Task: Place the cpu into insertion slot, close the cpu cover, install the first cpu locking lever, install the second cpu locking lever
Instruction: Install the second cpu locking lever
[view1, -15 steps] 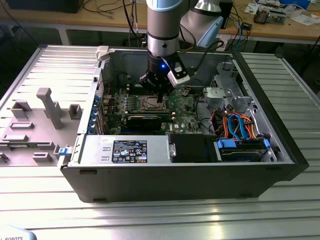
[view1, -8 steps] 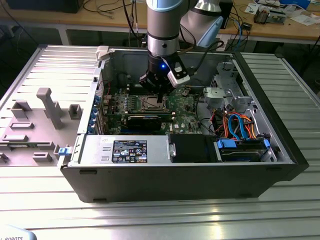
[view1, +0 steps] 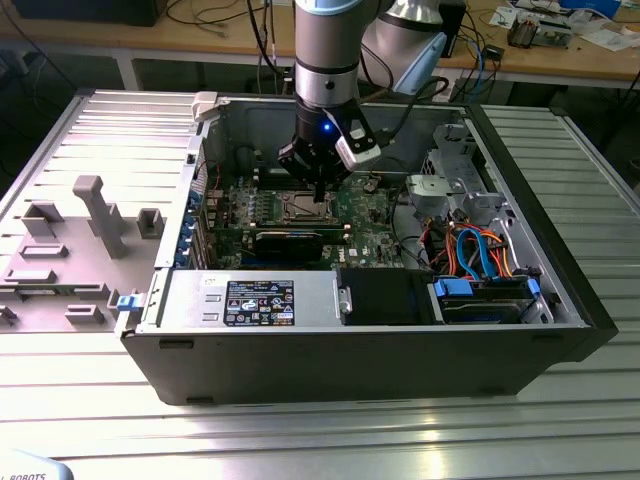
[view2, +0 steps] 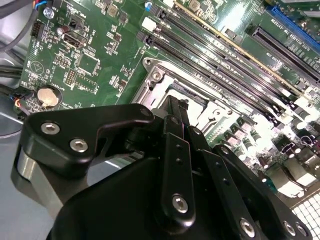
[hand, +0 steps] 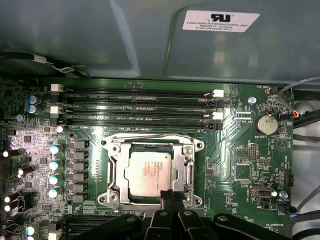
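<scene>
1. Exterior view: a grey robot arm (view1: 325, 50) is reaching down from the top centre of the frame into an open computer case (view1: 360, 340) lying on a ribbed metal table (view1: 300, 440).
2. Its black gripper (view1: 319, 196) is hanging just above the green motherboard (view1: 365, 215), at the middle of the case.
3. Directly below the fingertips, the insertion slot (view1: 303, 208) is showing as a small square with a shiny rim.
4. First wrist view: the cpu (hand: 147, 172) is lying flat in the insertion slot (hand: 116, 172), silver top facing up, in the lower centre of the frame.
5. A silver cpu cover (hand: 189, 165) is framing the chip on all sides, apparently lying flat.
6. Four long memory slots (hand: 135, 107) are running across the board just above the socket.
7. A round coin battery (hand: 265, 124) is sitting at the right of the frame.
8. Second wrist view: the gripper (view2: 181, 111) is pointing down at the socket's metal frame, its narrow fingers (view2: 176, 150) drawn together and holding nothing.
</scene>
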